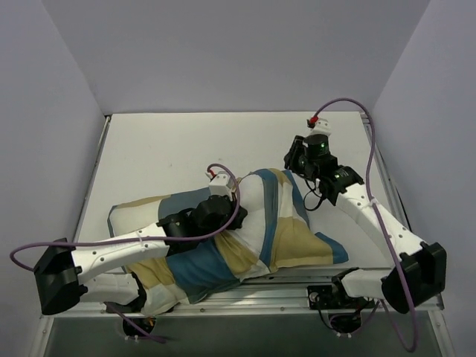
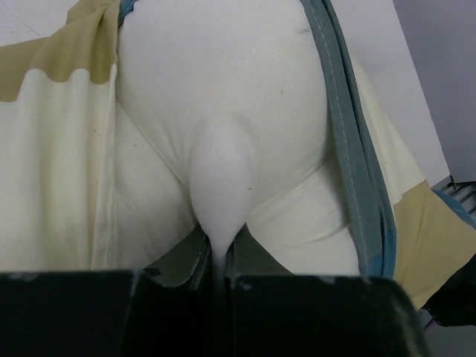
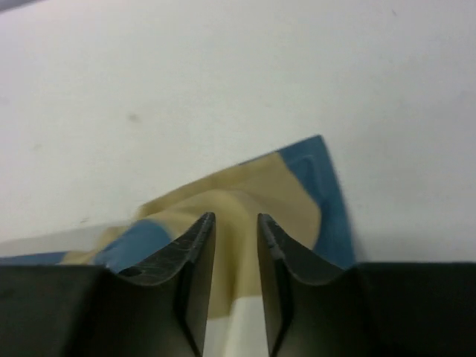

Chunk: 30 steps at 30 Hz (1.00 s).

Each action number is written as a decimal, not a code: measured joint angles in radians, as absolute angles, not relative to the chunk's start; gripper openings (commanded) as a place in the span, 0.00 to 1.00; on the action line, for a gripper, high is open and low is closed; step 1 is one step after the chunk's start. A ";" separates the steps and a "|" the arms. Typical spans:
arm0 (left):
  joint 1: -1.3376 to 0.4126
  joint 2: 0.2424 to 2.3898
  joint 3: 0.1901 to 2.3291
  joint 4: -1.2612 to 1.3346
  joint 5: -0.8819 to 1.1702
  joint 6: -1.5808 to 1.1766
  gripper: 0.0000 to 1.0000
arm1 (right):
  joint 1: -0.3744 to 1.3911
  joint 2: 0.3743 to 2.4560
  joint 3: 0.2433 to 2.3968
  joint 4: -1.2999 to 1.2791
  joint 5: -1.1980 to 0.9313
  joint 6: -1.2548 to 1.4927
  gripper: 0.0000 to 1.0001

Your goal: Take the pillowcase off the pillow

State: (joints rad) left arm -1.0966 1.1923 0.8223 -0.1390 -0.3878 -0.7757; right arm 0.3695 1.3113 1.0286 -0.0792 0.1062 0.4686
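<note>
The left fingers pinch a fold of the bare pillow, which lies half inside the pillowcase toward the 6 o'clock edge of the desk. The right fingers stand narrowly parted over the pillowcase's 2 o'clock corner, so the thin cloth may slip free, or the pillow may drag along

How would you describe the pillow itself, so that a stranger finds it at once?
Look at the white table, where a blue, tan and cream pillowcase lies. The pillow is the plump bulge showing through its opening, pinched by the left gripper. Unlike the cover, it is plain white.
</note>
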 measured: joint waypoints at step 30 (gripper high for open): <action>-1.052 1.342 0.894 -0.065 -0.327 -0.723 0.02 | 0.680 1.276 0.953 -0.180 0.358 0.500 0.29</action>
State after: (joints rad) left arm -1.0523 1.3418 0.8936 -0.0650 -0.3267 -0.7227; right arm 0.6804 1.2762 0.9527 -0.1799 0.3584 0.5003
